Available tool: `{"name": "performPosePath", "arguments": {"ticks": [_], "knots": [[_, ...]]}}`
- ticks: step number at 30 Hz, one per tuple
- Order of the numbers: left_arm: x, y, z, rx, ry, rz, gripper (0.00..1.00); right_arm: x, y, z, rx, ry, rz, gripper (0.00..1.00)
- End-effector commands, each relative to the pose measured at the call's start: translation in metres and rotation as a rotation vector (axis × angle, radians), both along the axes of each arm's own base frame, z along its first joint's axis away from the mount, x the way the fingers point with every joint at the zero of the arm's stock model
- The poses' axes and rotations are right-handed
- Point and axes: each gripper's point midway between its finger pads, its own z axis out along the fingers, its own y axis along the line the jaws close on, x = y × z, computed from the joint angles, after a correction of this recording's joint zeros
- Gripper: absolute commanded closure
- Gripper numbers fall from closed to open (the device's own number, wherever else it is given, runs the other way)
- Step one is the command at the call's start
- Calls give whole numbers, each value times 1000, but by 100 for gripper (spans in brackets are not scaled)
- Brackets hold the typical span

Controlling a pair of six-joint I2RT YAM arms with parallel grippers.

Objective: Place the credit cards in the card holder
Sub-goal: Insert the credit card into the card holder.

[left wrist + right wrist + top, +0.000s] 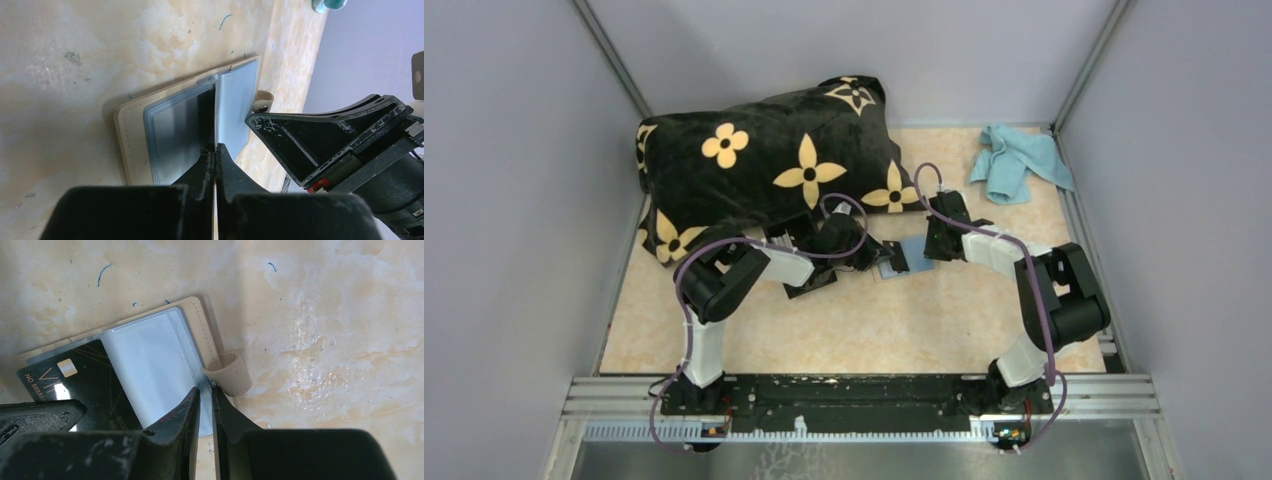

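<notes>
Left gripper (216, 146) pinches card (95, 385) — right gripper (206, 390) (holder sleeve (150, 365))

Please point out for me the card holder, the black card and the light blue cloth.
card holder (199, 327), right wrist view, on its beige stitched cover edge.
black card (90, 382), right wrist view, on its dark face.
light blue cloth (1014, 165), top external view, on the middle of the cloth.

You see a beige card holder (198, 322) with pale grey-blue sleeves (150, 360), black credit card (80, 385) with gold lines, black pillow (764, 165) with yellow flowers, light blue cloth (1021, 162), cream mottled desk (874, 320).
</notes>
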Motion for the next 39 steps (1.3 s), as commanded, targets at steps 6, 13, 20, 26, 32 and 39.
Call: {"name": "performPosePath", "arguments": {"ticks": [6, 13, 20, 26, 32, 39], "knots": [[-5, -7, 10, -70, -18, -28, 100, 8, -1, 4, 12, -17, -11, 85], [-9, -3, 12, -80, -17, -24, 100, 9, -1, 5, 14, -18, -11, 85], [-9, -4, 6, -78, -13, -22, 100, 9, -1, 5, 14, -18, -10, 85], [-7, -5, 11, -106, -28, -17, 100, 8, -1, 4, 15, -14, -9, 85], [-6, -6, 8, -103, -27, -21, 100, 7, -2, 3, 14, -14, -10, 85], [-8, -2, 1, -64, -27, -24, 100, 7, -1, 3, 15, -14, -9, 85]]}}
